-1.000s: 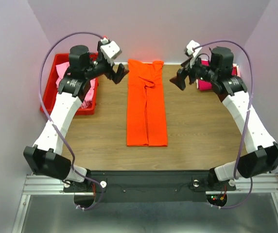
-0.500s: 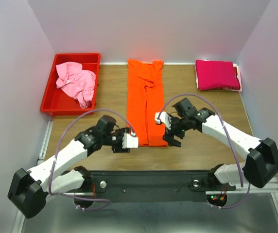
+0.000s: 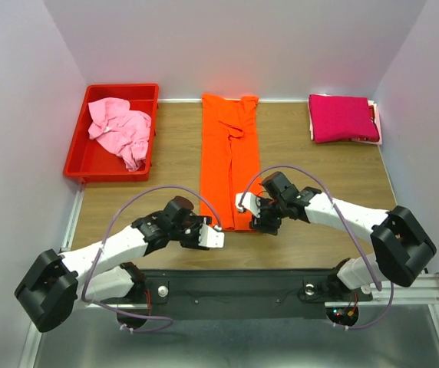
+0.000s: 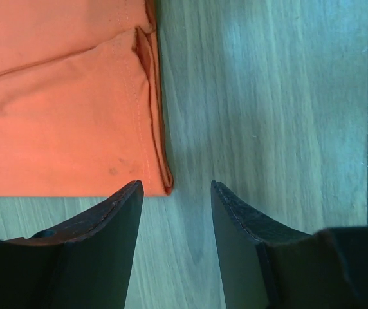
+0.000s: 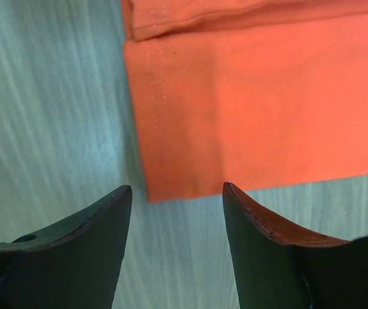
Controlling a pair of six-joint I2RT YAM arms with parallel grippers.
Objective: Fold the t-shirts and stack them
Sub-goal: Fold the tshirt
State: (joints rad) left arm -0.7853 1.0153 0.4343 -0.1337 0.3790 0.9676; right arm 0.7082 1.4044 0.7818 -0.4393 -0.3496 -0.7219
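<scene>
The bright orange t-shirt (image 3: pixel 231 161) lies flat in the middle of the table, folded into a long strip. My left gripper (image 3: pixel 199 232) is open and low at its near left corner; in the left wrist view the gripper (image 4: pixel 175 187) has that corner of the shirt (image 4: pixel 62 109) just ahead of it. My right gripper (image 3: pixel 259 225) is open at the near right corner, and in the right wrist view the gripper (image 5: pixel 176 188) has the shirt's hem (image 5: pixel 267 96) just beyond the tips. The magenta t-shirt (image 3: pixel 342 117) lies folded at the back right. The light pink t-shirt (image 3: pixel 120 130) is crumpled in the bin.
A red plastic bin (image 3: pixel 81 161) stands at the back left. A light cloth edge (image 3: pixel 374 115) shows under the magenta shirt. Bare wooden table (image 3: pixel 319 169) lies on both sides of the orange shirt. Walls close off the back and sides.
Both arms have swung from the far end of the orange shirt down to its near corners. In the last half second they closed in on the corners, jaws open.
</scene>
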